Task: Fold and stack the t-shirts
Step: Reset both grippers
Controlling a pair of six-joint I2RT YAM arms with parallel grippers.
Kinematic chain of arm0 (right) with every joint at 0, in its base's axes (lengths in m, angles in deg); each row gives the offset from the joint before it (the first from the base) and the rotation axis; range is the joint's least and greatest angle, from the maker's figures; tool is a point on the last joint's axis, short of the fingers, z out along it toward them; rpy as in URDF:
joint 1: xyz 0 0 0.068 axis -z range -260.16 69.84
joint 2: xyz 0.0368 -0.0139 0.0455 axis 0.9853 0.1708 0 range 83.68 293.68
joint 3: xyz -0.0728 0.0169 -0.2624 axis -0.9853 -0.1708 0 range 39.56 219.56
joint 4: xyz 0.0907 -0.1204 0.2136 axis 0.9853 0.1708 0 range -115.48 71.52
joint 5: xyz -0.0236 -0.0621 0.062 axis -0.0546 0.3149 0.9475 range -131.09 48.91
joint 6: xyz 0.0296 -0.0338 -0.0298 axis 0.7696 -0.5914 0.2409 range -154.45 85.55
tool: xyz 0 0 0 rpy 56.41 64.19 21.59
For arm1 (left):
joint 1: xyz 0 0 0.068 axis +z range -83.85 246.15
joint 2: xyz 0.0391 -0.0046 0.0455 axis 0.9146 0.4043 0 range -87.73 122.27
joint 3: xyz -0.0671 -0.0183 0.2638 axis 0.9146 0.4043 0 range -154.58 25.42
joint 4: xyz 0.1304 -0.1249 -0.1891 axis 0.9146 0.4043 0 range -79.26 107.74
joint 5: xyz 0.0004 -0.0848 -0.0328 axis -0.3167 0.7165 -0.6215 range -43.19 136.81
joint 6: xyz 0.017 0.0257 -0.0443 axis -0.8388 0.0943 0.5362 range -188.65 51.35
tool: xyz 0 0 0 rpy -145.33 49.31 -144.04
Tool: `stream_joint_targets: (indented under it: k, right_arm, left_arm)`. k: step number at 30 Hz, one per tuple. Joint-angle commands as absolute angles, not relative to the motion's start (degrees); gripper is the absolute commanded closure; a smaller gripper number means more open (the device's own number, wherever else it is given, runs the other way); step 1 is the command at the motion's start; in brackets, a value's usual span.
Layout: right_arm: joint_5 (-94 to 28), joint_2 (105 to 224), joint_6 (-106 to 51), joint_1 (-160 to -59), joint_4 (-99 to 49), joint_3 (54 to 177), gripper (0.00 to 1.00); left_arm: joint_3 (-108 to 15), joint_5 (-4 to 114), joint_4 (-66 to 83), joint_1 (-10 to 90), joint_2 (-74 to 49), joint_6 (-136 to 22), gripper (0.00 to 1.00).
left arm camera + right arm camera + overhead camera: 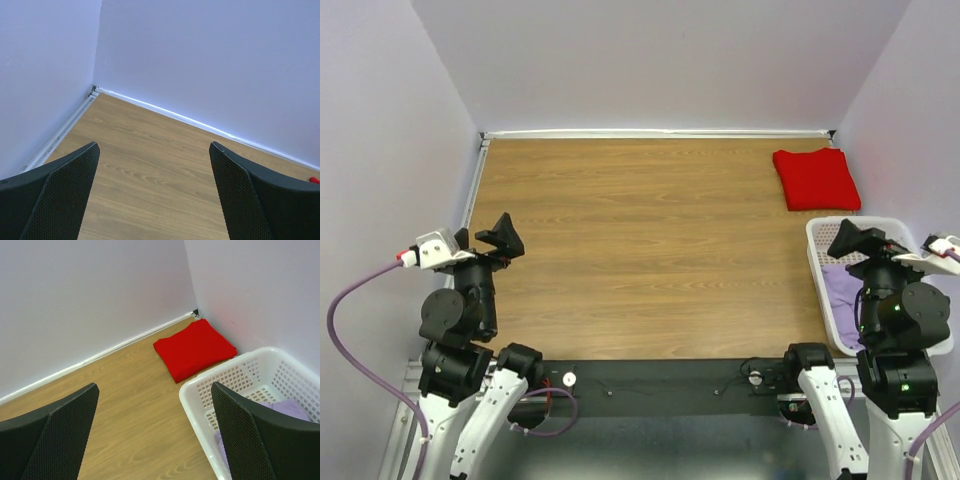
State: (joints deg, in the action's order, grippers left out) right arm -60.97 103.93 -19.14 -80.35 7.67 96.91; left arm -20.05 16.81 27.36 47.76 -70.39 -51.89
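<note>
Right gripper (155, 386) hangs wide and empty. Just below it a lilac t-shirt (287, 410) lies crumpled in the white lattice basket (200, 380), and ahead lies the folded red t-shirt (195, 349). Left gripper (154, 146) is equally wide. Apparently one shirt is done; the lilac remains.

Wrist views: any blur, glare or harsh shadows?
Left wrist: sharp, evenly lit, bright streak along the white wall trim. Right wrist: folded bright red cloth t-shirt and white plastic lattice basket both crisp, only faint soft shadows.
</note>
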Motion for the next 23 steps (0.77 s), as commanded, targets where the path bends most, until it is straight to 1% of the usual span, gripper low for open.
stream_joint_targets:
  k: [1, 10, 13, 23]
  right_arm:
    - [-59.28, 102.05, -21.18, -83.41, 11.0, 93.27, 0.0]
    - [-59.98, 98.62, -19.07, -87.28, 10.91, 89.57, 0.0]
    - [-59.55, 98.97, -19.33, -87.98, 10.91, 90.01, 0.0]
    - [-59.28, 99.94, -19.15, -88.87, 10.91, 89.84, 0.0]
  left_arm:
    - [-16.42, 15.0, 26.47, 47.87, -74.63, -51.6, 0.01]
    - [-9.65, 13.77, 26.11, 47.87, -85.79, -48.7, 0.01]
    - [-8.59, 13.85, 25.59, 47.87, -87.46, -48.26, 0.01]
    - [-7.62, 13.76, 25.06, 47.87, -87.65, -47.73, 0.01]
